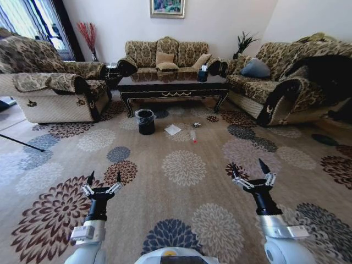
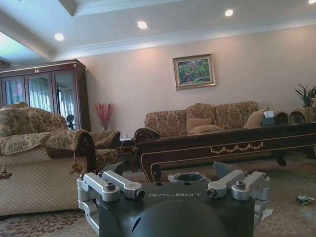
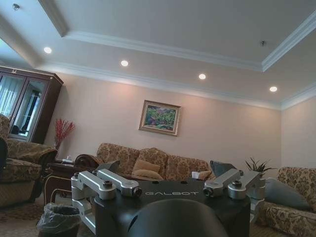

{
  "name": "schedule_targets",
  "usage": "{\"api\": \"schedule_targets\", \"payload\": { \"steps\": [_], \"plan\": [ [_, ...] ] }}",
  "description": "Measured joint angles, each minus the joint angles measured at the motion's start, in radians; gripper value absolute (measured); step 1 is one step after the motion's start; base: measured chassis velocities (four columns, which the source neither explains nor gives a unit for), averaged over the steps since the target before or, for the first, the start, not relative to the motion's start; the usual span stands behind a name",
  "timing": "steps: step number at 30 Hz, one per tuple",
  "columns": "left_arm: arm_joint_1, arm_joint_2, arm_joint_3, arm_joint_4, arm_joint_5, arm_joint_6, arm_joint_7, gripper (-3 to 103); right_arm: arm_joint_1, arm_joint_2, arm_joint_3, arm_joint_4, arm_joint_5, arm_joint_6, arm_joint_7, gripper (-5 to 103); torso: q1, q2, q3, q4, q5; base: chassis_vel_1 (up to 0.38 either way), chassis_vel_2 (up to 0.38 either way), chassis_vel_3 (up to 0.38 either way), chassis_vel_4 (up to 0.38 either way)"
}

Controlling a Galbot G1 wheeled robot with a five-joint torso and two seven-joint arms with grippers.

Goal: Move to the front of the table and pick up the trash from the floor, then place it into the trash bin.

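Floral carpet [image 1: 181,165] spreads before the table [image 1: 173,85] and sofas [image 1: 165,54].

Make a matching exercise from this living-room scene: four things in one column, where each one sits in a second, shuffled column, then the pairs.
Things:
1. trash bin
2. white paper square
3. tissue box
4. left gripper

Places:
A. on top of the table
B. flat on the carpet between the bin and the bottle
C. held open above the carpet, near the robot
D. standing on the carpet by the table's front left leg

Pairs: 1-D, 2-B, 3-A, 4-C
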Motion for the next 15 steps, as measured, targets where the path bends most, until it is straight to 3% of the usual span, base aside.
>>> {"api": "schedule_targets", "payload": {
  "steps": [10,15],
  "plan": [
    [-0.005,0.000,0.004,0.008,-0.009,-0.009,0.001,100,0.001,0.002,0.000,0.000,-0.001,0.001,0.000,100,-0.003,-0.043,-0.041,0.0000,0.0000,0.000,0.000,0.000,0.000],
    [-0.008,0.000,0.007,0.013,-0.014,-0.019,0.001,100,-0.001,0.003,0.000,0.000,-0.001,-0.007,0.000,100,-0.003,-0.051,-0.048,0.0000,0.0000,0.000,0.000,0.000,0.000]
  ]
}}
